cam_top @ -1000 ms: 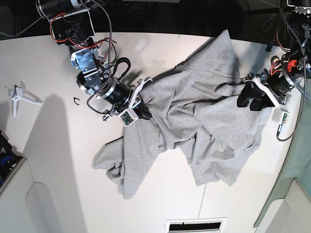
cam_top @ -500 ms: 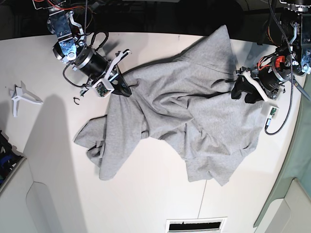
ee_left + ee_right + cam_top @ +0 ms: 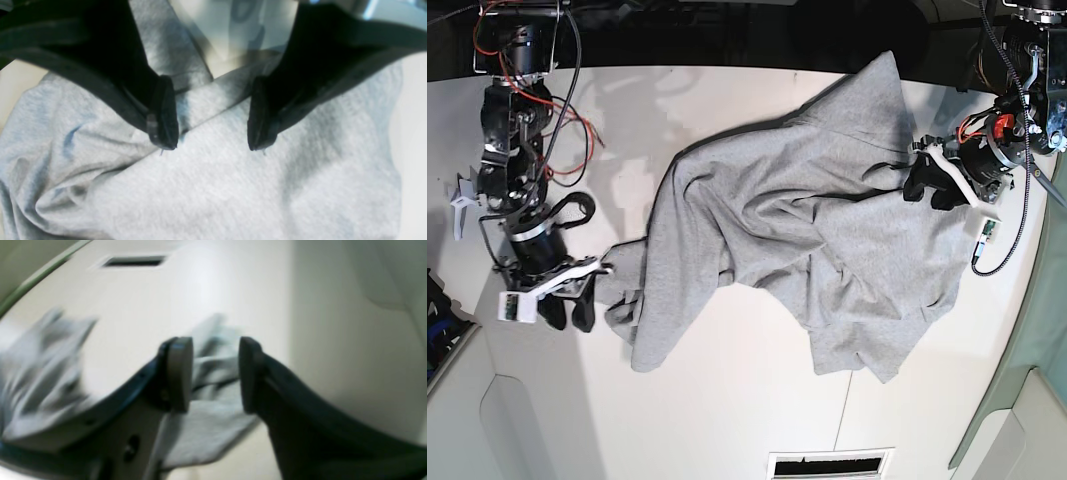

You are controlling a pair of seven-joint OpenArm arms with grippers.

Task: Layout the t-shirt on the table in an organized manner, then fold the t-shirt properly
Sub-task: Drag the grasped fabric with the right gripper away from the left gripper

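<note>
The shirt (image 3: 807,240) is spread in a crumpled heap across the middle of the counter (image 3: 727,400). It looks soft, light and floppy, so it is best gripped at an edge or corner. The left tool (image 3: 206,136) is held spread over cloth at 3 o'clock. The right tool (image 3: 215,373) is spread too, at 9 o'clock by a sleeve. A small white piece (image 3: 462,195) sits clear at 9 o'clock.

T-shirt (image 3: 807,240): light heather-grey, crumpled, spread diagonally across frame centre.
Table (image 3: 747,410): white, flat, shirt laid on it.
</note>
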